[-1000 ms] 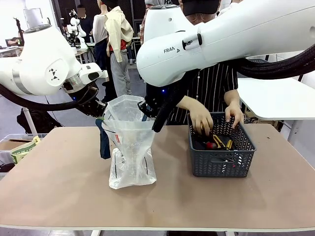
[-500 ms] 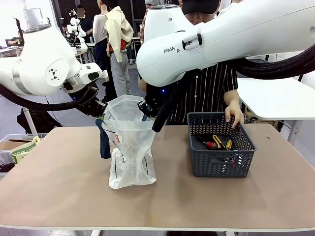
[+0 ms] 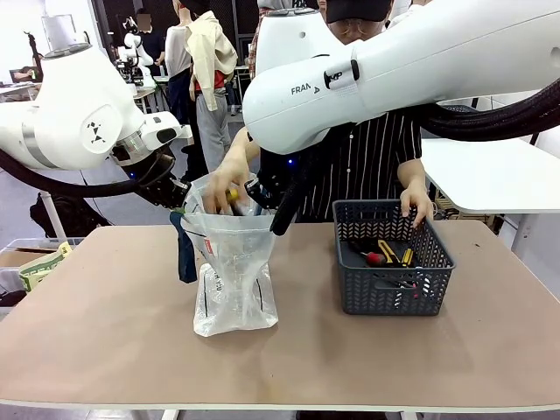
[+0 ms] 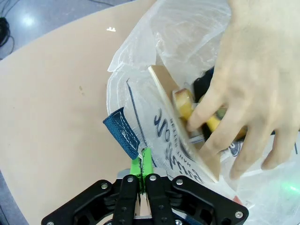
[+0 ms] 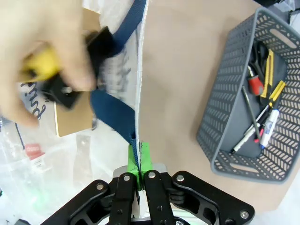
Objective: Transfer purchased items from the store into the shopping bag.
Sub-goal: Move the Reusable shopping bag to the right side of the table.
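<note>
So this is the loading step: both grippers act as bag holders while the person does the actual moving. The left gripper is pinched fully shut on the rim of the shopping bag, right by a blue handle strap. The right gripper is clamped tight on the opposite rim, so the mouth is stretched open between them.

The bag stands on the bench left of its middle, about midway front to back. The person's hand is at the mouth, pushing in a yellow-and-black item (too blurry to say what it is). Their other hand rests on the rim of the grey basket toward the bench's right side, with more items inside.

Next move, I'd say: the grippers just hold firm and level so the mouth doesn't sag when the hand lets go.
</note>
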You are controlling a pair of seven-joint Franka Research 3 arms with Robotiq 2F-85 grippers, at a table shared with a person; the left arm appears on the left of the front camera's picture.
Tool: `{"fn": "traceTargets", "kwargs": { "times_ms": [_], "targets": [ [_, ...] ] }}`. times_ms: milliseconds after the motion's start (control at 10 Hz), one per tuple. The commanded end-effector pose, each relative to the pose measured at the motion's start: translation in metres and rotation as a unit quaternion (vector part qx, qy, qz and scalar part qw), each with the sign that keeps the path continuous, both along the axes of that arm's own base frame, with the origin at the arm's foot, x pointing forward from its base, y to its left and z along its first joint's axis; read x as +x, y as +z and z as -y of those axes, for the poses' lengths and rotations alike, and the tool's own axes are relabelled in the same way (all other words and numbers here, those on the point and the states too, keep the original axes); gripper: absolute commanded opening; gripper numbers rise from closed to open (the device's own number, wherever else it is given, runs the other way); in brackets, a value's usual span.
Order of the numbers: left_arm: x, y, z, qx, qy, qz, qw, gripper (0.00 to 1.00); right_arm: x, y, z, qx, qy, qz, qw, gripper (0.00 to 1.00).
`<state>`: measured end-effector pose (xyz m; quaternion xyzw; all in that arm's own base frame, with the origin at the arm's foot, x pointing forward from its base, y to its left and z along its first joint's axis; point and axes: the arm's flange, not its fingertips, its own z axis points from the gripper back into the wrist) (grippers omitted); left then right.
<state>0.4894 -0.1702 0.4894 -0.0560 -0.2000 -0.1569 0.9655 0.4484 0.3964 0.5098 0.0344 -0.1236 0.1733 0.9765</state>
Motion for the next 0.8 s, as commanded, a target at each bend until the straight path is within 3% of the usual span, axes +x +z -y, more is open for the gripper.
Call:
{"fn": "traceTargets", "kwargs": {
  "times_ms": [0, 700],
  "targets": [
    [-0.0003, 0.0009, -0.0014, -0.001, 0.002, 0.002, 1.000, 0.00, -0.0011, -0.0002, 0.0018, 0.000, 0.006, 0.001, 1.000, 0.00],
    [-0.0003, 0.0009, -0.0014, -0.001, 0.002, 0.002, 1.000, 0.00, -0.0011, -0.0002, 0.0018, 0.000, 0.006, 0.001, 1.000, 0.00]
  ]
}}
